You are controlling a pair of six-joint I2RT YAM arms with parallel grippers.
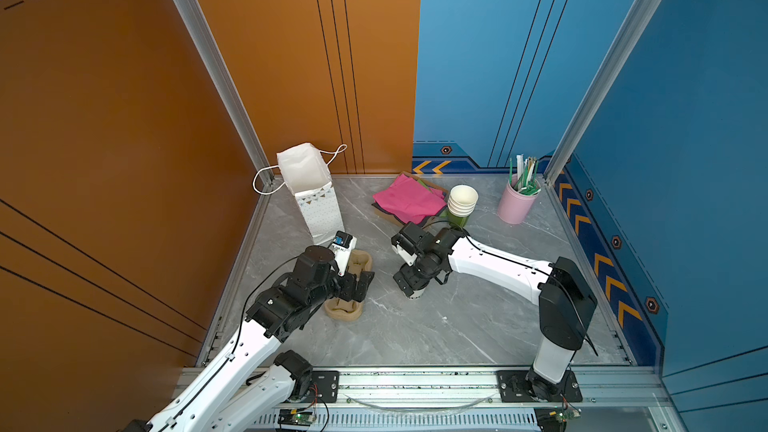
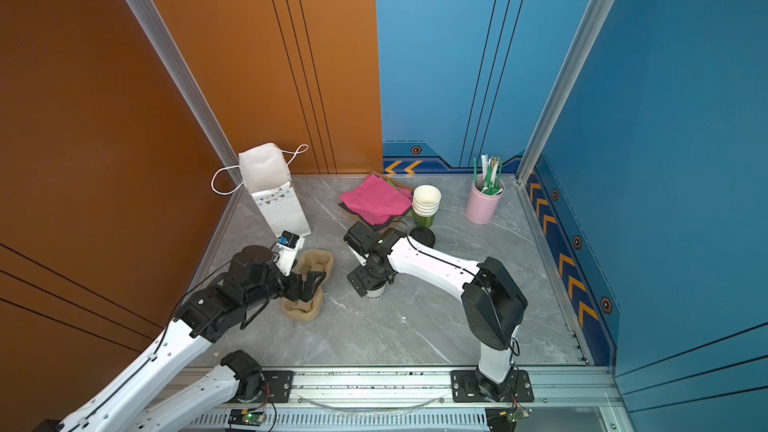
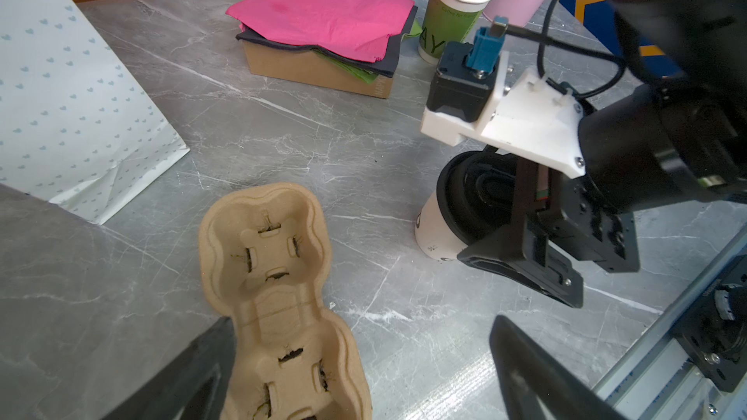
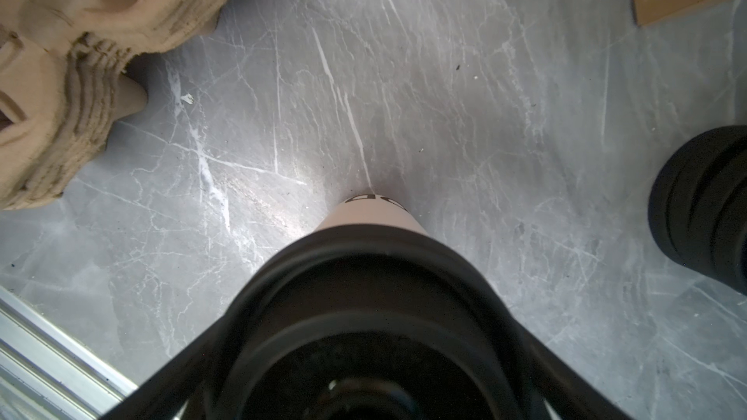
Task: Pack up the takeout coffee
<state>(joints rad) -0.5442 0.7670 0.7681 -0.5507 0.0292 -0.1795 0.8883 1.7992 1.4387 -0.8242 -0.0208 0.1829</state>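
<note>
Booth walled in smooth orange panel at left and blue at right. The bench is surfaced in grey, white-veined marble pattern with a dull sheen.

Takeout coffee is found mid-bench, stood upright on its base. Its long axis is vertical, with the black dome lid uppermost. The white paper wall is tapered, and dark lettering is seen low on the side.

Right pincer is set over the cup from above, jaws spread wide to either side of the lid. Contact with the lid cannot be made out.

Moulded pulp carrier, tan and fibrous with round wells and slit tabs, is laid near the cup, apart from it. Layered edges are seen in the right wrist view. Left pincer is held above the carrier, wide apart, nothing gripped.

Noted toward the back:
- white dotted paper bag, open-mouthed
- creased pink napkins on a cardboard box
- nested lidless cups
- glossy black lids, stacked
</note>
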